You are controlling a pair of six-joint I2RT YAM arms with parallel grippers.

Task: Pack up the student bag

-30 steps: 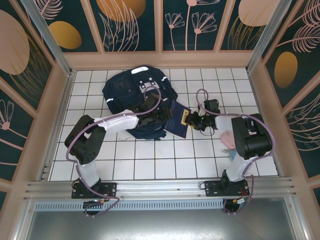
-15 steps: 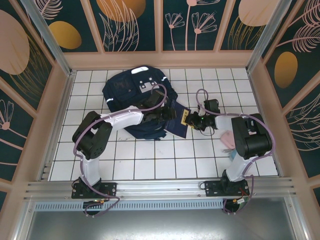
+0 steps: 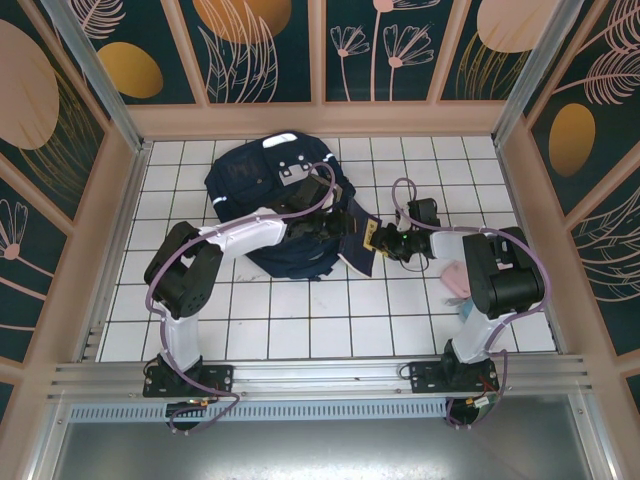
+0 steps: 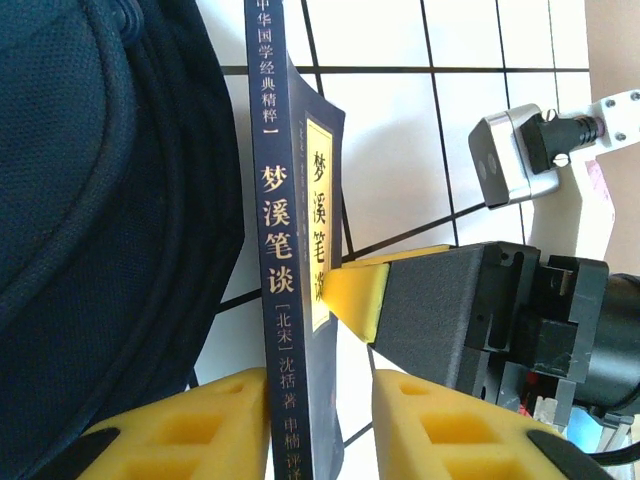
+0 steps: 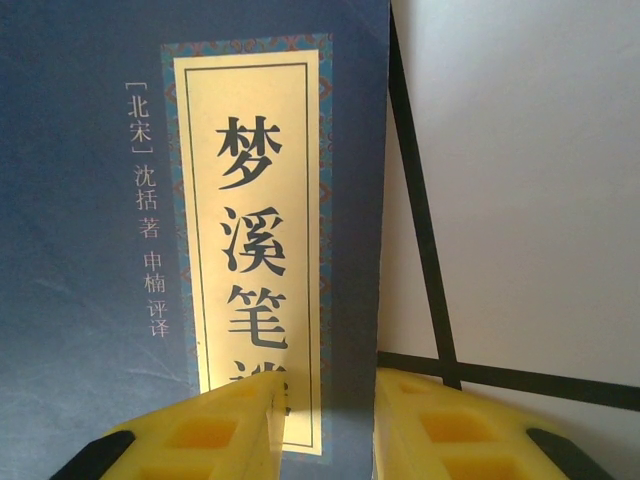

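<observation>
The student bag [image 3: 260, 185] lies at the back middle of the white tiled table, dark navy with white stripes; its fabric takes up the left of the left wrist view [image 4: 110, 200]. A dark blue book [image 3: 358, 238] with a yellow title label stands on edge just right of the bag. My right gripper [image 3: 380, 241] is partly open at its outer edge [image 5: 325, 400], one yellow finger [image 4: 355, 292] pressing the cover. My left gripper [image 4: 320, 405] straddles the book's spine [image 4: 275, 300]. The left pad touches the spine and a gap remains at the other pad.
A pink object [image 3: 455, 278] and a small blue thing [image 3: 466, 310] lie on the tiles beside the right arm. Wooden walls and metal posts ring the table. Open tiles stretch in front of the bag and at the far right.
My left gripper has moved slightly right at the book's spine. The book now stands more upright. The right gripper has stayed put.
</observation>
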